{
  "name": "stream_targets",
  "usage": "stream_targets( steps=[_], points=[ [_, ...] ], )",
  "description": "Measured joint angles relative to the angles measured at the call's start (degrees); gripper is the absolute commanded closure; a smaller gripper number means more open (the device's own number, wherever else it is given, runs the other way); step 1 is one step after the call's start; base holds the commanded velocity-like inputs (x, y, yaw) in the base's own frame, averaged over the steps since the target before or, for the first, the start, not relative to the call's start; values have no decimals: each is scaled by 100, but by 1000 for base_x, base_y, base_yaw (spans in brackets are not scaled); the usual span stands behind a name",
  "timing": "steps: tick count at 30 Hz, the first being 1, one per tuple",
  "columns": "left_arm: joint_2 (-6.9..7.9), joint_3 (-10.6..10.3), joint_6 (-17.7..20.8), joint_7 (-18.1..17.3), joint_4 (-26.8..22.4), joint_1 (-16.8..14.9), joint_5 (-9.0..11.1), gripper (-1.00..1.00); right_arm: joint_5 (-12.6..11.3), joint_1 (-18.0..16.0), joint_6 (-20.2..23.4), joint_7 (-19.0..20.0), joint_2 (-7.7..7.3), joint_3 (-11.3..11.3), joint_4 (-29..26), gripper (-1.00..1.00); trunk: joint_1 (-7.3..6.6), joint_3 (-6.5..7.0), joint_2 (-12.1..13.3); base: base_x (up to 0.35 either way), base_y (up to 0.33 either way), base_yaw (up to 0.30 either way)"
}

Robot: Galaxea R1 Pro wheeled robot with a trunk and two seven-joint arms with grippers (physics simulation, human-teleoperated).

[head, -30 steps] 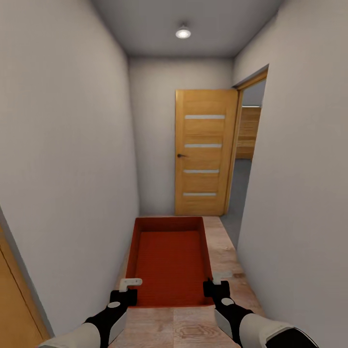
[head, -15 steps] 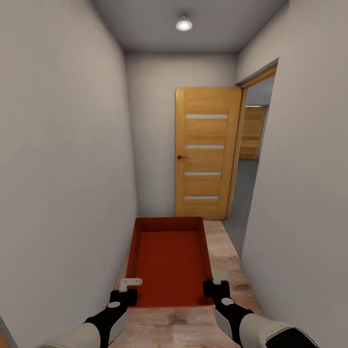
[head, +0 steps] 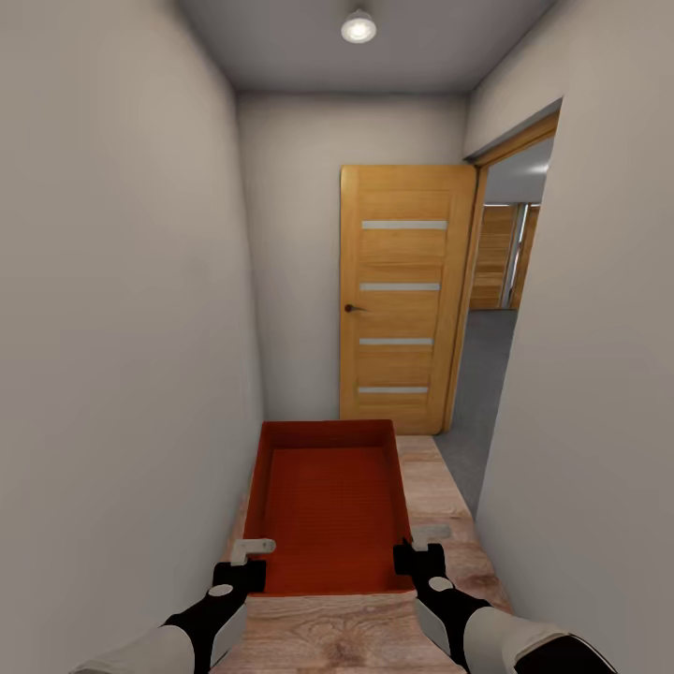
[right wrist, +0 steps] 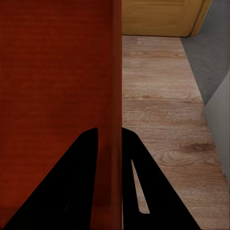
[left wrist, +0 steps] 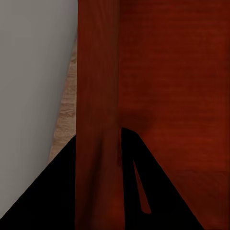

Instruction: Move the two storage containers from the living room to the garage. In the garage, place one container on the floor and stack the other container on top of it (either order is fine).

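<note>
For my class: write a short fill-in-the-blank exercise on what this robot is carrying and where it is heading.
1. Both grippers hold one orange-red ____.
2. The left gripper and right gripper clamp its opposite side ____.
3. Ahead stands a wooden ____ with four pale strips.
4. The corridor floor is light ____ plank.

Missing words: container; walls; door; wood.

Left pincer (head: 251, 562) and right pincer (head: 418, 553) clamped, arms forward

We see soft, even light from one ceiling spotlight (head: 358, 27) — no glare, only faint shading along the grey walls (head: 122, 309). The render is slightly smeared (wide-angle stretch at the edges), and both wrist views show pure-black finger silhouettes.
</note>
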Motion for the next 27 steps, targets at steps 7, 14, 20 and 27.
stream_targets(
  steps=[7,14,20,27],
  points=[
    [0,2,0,0,0,0,-1,100,-2,-1,0,0,0,2,0,100,0,0,0,321,0,0],
    [0,1,0,0,0,0,-1,100,-2,-1,0,0,0,2,0,100,0,0,0,321,0,0],
    [0,0,0,0,0,0,-1,100,-1,1,0,0,0,0,-2,100,0,0,0,321,0,0],
    [0,1,0,0,0,0,-1,100,-2,0,0,0,0,2,0,100,0,0,0,321,0,0]
  ],
)
